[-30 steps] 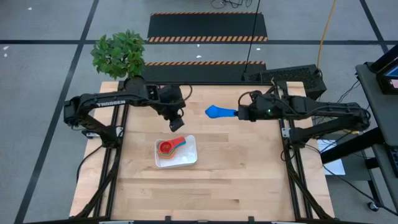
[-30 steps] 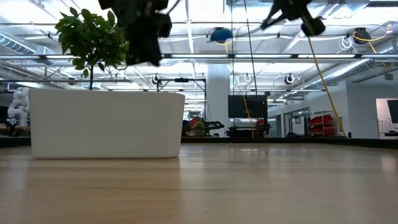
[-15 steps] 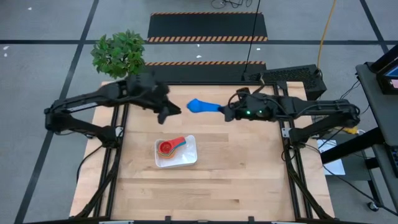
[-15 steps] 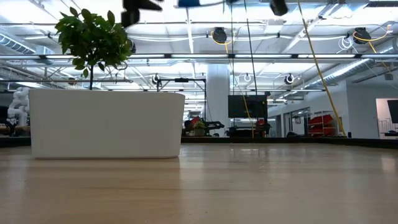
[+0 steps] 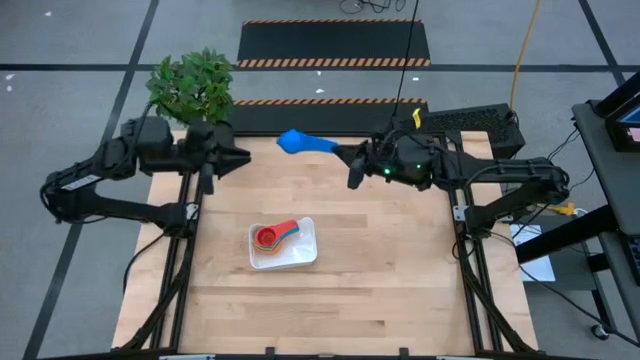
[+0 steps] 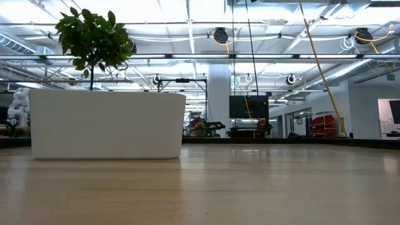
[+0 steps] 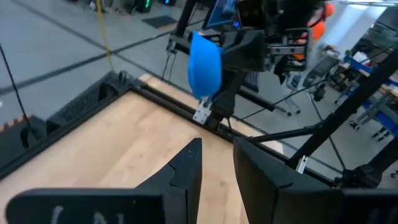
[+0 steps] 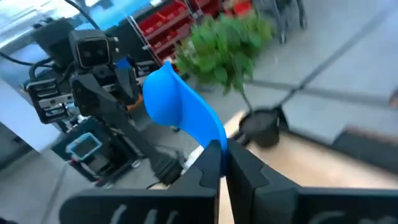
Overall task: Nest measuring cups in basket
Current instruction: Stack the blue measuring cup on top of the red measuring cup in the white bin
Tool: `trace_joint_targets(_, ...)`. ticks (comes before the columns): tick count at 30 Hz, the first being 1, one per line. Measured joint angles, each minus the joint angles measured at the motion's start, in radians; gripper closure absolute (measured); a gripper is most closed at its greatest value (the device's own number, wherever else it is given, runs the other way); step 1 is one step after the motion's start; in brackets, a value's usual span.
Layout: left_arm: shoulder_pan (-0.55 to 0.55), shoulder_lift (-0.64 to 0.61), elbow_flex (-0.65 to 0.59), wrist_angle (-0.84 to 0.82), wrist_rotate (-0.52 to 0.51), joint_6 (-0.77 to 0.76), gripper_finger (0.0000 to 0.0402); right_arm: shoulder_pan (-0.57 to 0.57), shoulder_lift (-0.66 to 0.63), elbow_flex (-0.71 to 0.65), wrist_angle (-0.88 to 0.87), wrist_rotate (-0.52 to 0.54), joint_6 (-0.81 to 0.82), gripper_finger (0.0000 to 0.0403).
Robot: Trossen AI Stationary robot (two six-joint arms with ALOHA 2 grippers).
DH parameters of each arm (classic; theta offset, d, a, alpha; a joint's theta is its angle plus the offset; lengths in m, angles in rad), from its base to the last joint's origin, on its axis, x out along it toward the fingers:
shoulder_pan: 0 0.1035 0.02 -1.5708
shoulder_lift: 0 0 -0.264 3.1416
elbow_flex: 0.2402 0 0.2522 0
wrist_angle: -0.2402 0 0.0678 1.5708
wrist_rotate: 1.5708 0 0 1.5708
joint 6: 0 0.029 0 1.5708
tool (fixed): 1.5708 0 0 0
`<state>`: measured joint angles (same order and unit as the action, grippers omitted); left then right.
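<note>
Right hand [image 5: 345, 156] grips one blue cup [image 5: 296, 142] (aloft); left hand [image 5: 238, 156] narrow, empty.

cups [image 5: 277, 238] in basket [image 5: 303, 256] | basket mid-table | plant [image 5: 190, 86] behind-left

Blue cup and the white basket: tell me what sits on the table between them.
Nothing. In the high view, the blue cup, pinched by the right gripper above the table's far edge, and the basket are separated only by bare wooden table.
</note>
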<state>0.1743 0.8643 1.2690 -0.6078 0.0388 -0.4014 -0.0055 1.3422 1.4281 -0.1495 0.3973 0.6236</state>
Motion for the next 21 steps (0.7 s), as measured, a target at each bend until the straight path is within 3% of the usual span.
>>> trace_joint_targets(7, -0.083, -0.001, 0.000, 0.126, -0.053, 0.126, 0.0309, -0.008, 0.001, 0.000, 0.157, 0.000, -0.324, 0.0403)
trace_joint_targets(14, -0.181, 0.049, 0.000, 0.305, -0.243, 0.309, 0.0309, -0.008, 0.001, 0.000, 0.264, -0.006, -0.719, 0.0403)
trace_joint_targets(21, -0.202, 0.101, 0.000, 0.401, -0.359, 0.440, 0.0309, -0.015, 0.002, 0.000, 0.272, -0.009, -0.848, 0.0402)
